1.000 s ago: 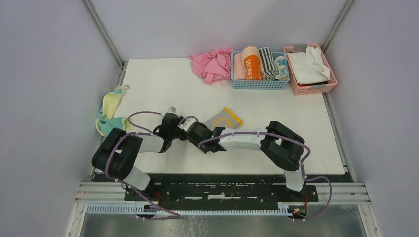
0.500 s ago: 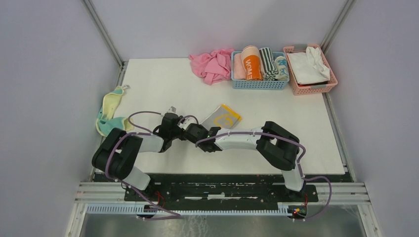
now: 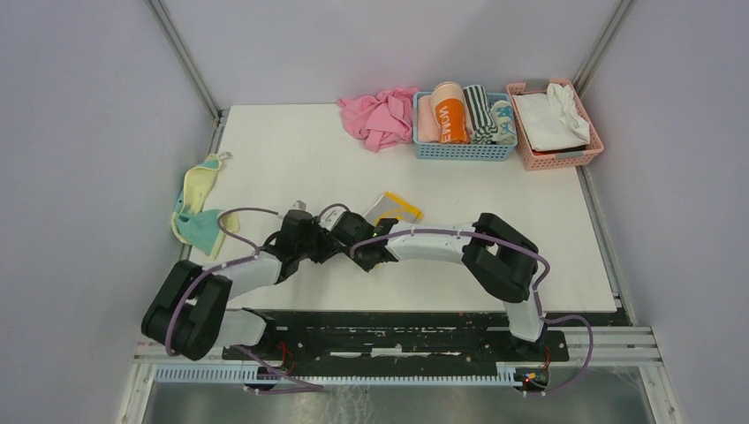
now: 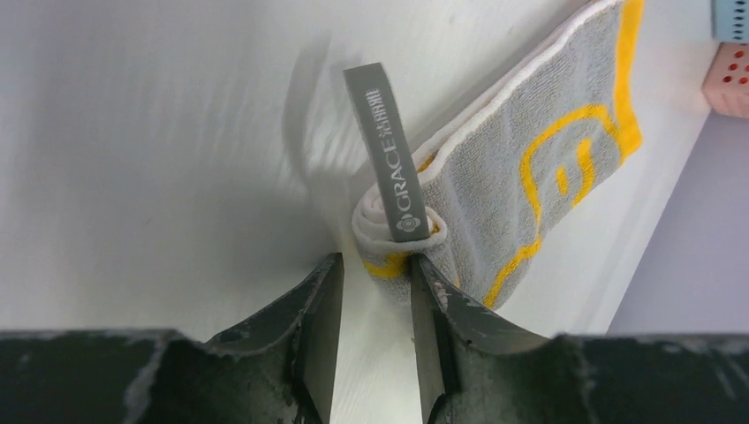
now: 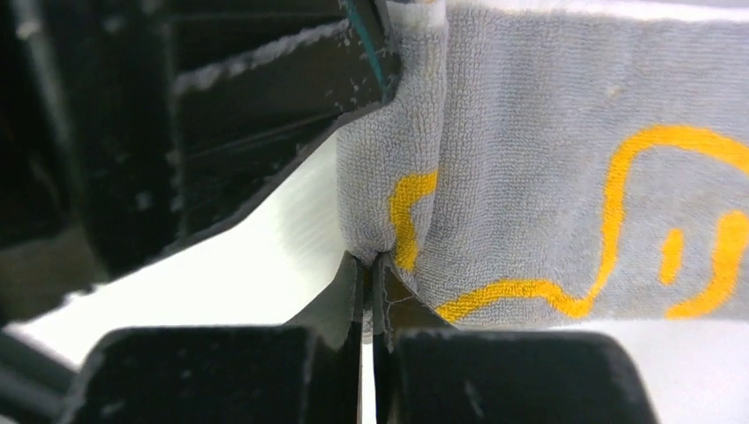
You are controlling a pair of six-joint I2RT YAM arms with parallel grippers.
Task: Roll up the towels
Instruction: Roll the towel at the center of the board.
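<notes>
At the centre of the top view, the grey towel point(image 3: 395, 208) is rolled only at its near end. The roll is pinched by the clenched right tool point(image 5: 366, 265). The left tool point(image 4: 375, 283) is held parted beside it. The yellow towel point(image 3: 196, 212), at the frame's left, is not yet rolled.

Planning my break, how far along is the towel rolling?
Done: rolled towels stand in the blue basket. In hand: the light grey terry towel with yellow marks has a roll at its near end; the right hand pinches it, the left hand is open beside it. Left: most of that towel, then the crumpled pale yellow and teal towel at the left edge of the table.
</notes>
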